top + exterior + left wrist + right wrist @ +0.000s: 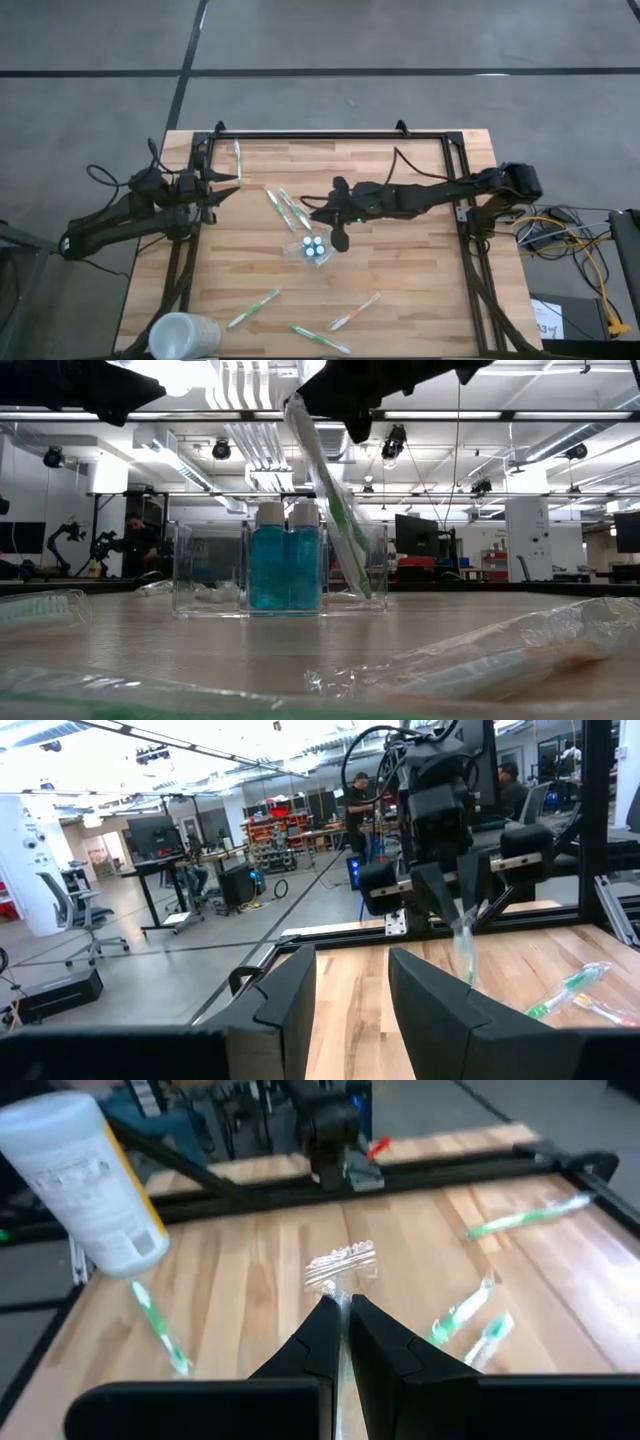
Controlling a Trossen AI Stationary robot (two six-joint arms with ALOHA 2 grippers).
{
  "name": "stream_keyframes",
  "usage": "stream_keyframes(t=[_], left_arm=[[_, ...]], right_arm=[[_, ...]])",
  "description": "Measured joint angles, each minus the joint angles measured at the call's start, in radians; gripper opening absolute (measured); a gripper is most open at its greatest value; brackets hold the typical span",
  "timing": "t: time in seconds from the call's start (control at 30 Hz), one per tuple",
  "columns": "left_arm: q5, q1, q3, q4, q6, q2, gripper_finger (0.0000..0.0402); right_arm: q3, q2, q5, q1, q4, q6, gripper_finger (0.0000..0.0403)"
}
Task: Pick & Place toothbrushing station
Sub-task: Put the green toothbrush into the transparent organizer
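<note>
The right gripper (pixel 300 405) was closed on a wrapped green toothbrush (pixel 335 510), hovering just above the toothbrushing station (pixel 313 249) at mid-desk. The left gripper (pixel 228 180) stood open, well apart from the station.

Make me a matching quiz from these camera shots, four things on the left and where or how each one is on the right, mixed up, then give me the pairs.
Things
1. Right gripper
2. Left gripper
3. White cup
4. Blue bottles

Places or states
A. standing upright at the table's near left corner
B. standing inside the clear holder
C. open, holding nothing, near the table's far left corner
D. shut on a wrapped toothbrush that slants into the holder

Pairs: 1-D, 2-C, 3-A, 4-B
</note>
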Motion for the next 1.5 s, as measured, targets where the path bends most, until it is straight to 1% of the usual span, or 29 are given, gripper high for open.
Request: stream_keyframes(t=[0.17,0.27,0.47,0.73,0.87,1.03,1.13,1.33,1.5], left_arm=[[0.000,0.000,0.000,0.000,0.000,0.000,0.0133],[0.000,0.000,0.000,0.000,0.000,0.000,0.0133],[0.000,0.000,0.000,0.000,0.000,0.000,0.0133],[0.000,0.000,0.000,0.000,0.000,0.000,0.0133],[0.000,0.000,0.000,0.000,0.000,0.000,0.0133],[0.000,0.000,0.000,0.000,0.000,0.000,0.0133],[0.000,0.000,0.000,0.000,0.000,0.000,0.0133],[0.000,0.000,0.000,0.000,0.000,0.000,0.0133],[0.000,0.000,0.000,0.000,0.000,0.000,0.0133]], right_arm=[[0.052,0.032,-0.030,0.005,-0.107,0.045,0.0013],[0.048,0.035,-0.049,0.011,-0.153,0.085,0.0013],[0.034,0.029,-0.050,0.015,-0.207,0.170,0.0013],[0.034,0.029,-0.046,0.015,-0.231,0.268,0.0011],[0.034,0.029,-0.018,0.015,-0.243,0.309,0.0011],[0.034,0.029,-0.011,0.014,-0.247,0.370,0.0014],[0.034,0.029,0.002,0.015,-0.250,0.372,0.0031],[0.034,0.029,0.005,0.017,-0.260,0.357,0.0089],[0.034,0.029,0.006,0.017,-0.270,0.354,0.0124]])
